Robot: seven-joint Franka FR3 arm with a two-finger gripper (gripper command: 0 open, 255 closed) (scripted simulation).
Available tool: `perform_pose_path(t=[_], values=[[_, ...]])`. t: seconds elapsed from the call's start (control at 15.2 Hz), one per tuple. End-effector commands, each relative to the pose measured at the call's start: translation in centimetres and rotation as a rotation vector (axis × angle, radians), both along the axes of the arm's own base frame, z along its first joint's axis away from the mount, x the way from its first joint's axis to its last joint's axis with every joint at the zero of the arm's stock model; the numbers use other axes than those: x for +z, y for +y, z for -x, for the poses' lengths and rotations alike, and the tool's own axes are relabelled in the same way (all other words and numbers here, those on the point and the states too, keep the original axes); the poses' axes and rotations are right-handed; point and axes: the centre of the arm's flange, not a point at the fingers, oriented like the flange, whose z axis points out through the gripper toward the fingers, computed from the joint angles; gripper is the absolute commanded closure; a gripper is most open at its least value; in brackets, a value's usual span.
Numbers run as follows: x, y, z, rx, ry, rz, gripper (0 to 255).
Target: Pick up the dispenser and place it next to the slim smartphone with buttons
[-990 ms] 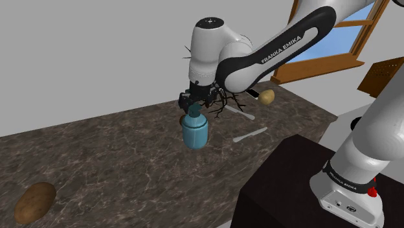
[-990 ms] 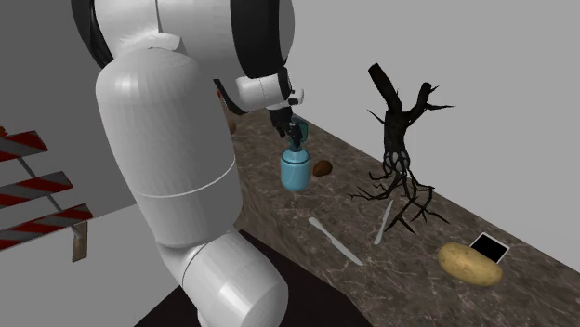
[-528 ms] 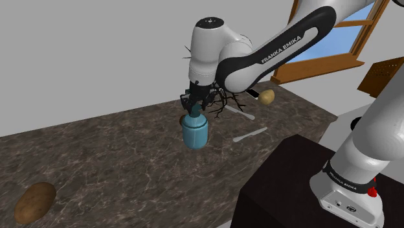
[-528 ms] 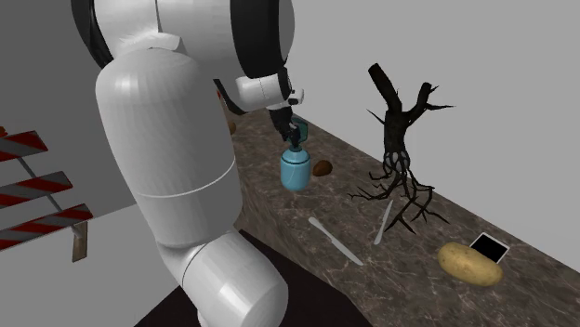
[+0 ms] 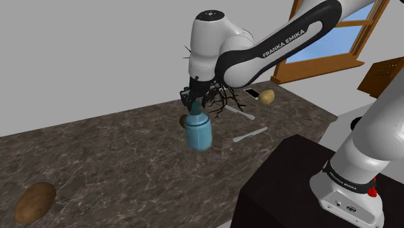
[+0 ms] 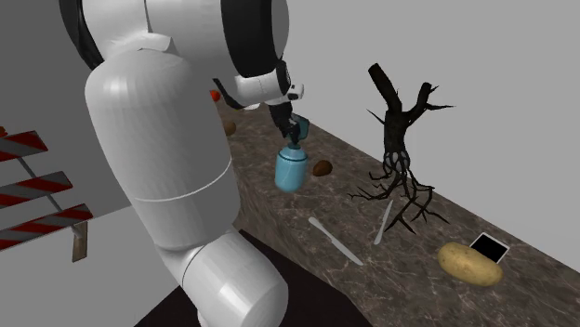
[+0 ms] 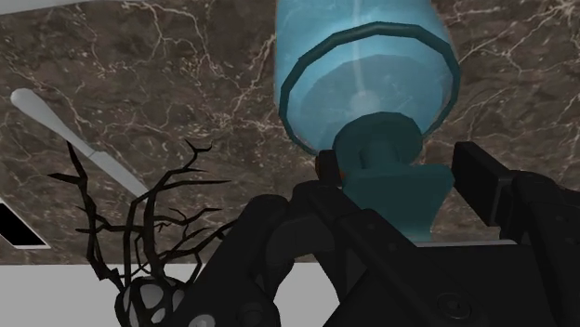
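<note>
fingers point(image 7: 485, 184) around dispenser point(image 5: 198, 133), mid counter point(image 5: 116, 165)

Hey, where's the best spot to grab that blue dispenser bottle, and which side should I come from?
Grip the narrow pump head on top, coming down from above. The dispenser has a wide, rounded body that would be harder to span, while the head is slim enough to clamp. The end effector is shut on it there.

The wrist view's edge crops the dispenser point(image 7: 367, 74); likewise the smartphone point(image 7: 13, 226).
</note>
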Motion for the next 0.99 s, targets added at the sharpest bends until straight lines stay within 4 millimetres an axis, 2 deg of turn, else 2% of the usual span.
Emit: perform_pose_path(t=[0.0, 0.92], values=[[1.1, 0.0, -0.1, 0.0, -0.001, 0.0, 255], [8.4, 0.0, -0.1, 0.0, -0.001, 0.0, 255]])
